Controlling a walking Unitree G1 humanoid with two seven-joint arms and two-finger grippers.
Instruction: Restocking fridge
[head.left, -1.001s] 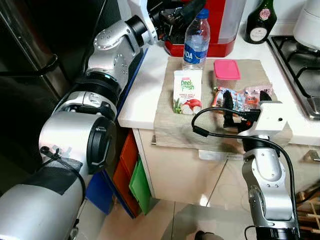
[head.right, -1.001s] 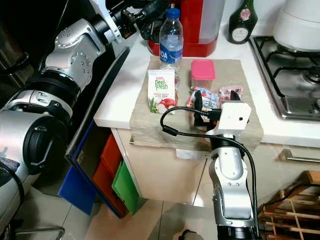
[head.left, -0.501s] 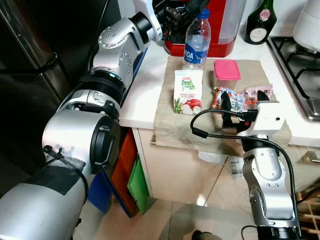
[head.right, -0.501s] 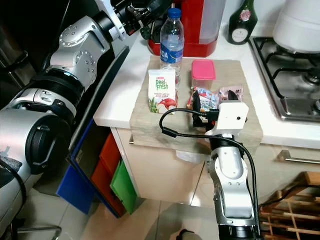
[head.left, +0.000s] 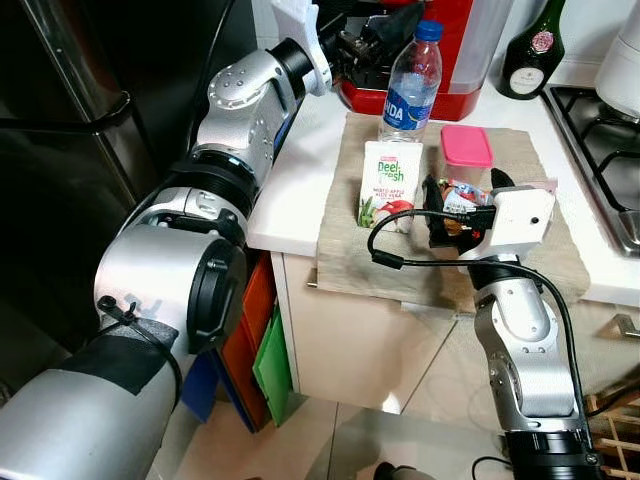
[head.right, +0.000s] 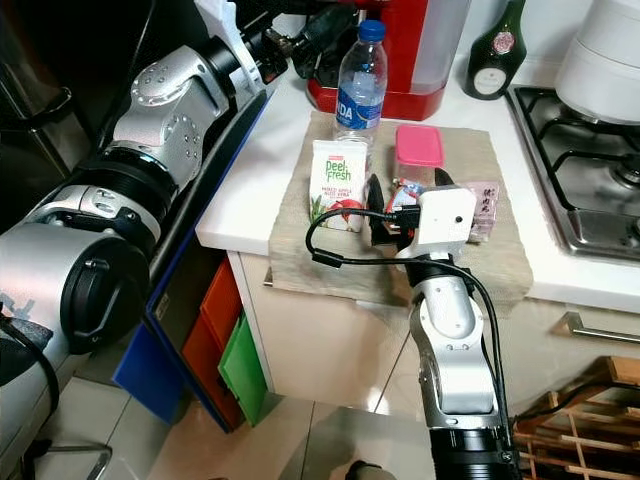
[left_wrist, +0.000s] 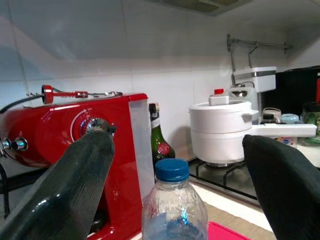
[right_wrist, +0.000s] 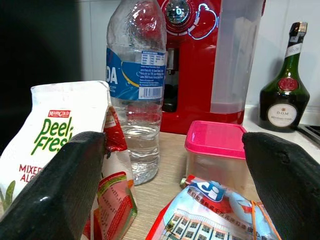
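Reaching over the tabletop (head.left: 300, 160) with the left end effector (head.left: 385, 40), fingers spread wide beside the water bottle (head.left: 408, 85). Standing next: juice carton (head.left: 388, 185), pink box (head.left: 467, 155). Hovering wide open over the snack bag (right_wrist: 210, 210), the right end effector (head.left: 462, 205).

Red appliance (head.right: 415, 50) at the back edge of the worktop (head.right: 250, 190), dark green bottle (head.right: 495, 55) beside it, gas hob (head.right: 585, 180) and white cooker (head.right: 610, 45) toward the right edge.
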